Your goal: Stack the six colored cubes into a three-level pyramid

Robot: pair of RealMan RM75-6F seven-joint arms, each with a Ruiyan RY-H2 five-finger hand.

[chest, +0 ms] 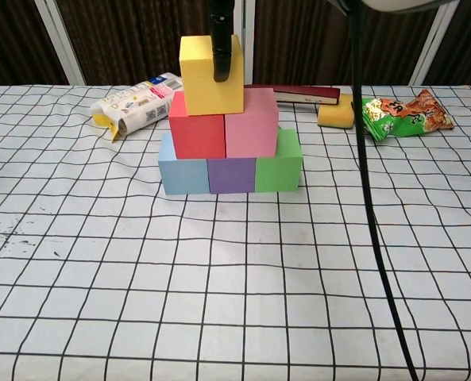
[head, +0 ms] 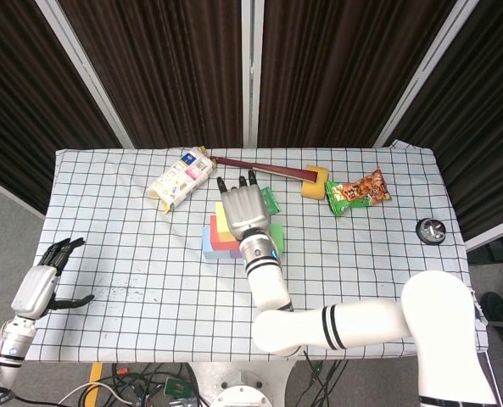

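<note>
We find the right hand (head: pixel 244 206) gripping the yellow cube (chest: pixel 211 74) atop the red cube (chest: pixel 197 125) and pink cube (chest: pixel 251 122), sliding it slightly left, away from the centre; the left hand (head: pixel 41 287) idles, fingers spread.

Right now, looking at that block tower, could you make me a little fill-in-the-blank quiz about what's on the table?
1. The cube at the very top of the pyramid is ____.
2. In the bottom row, the purple cube sits between the light blue cube and the ____ one.
3. The red cube shares the middle level with the ____ cube.
4. The right hand has a finger against the top cube, while the left hand holds ____.

Missing words: yellow; green; pink; nothing
</note>
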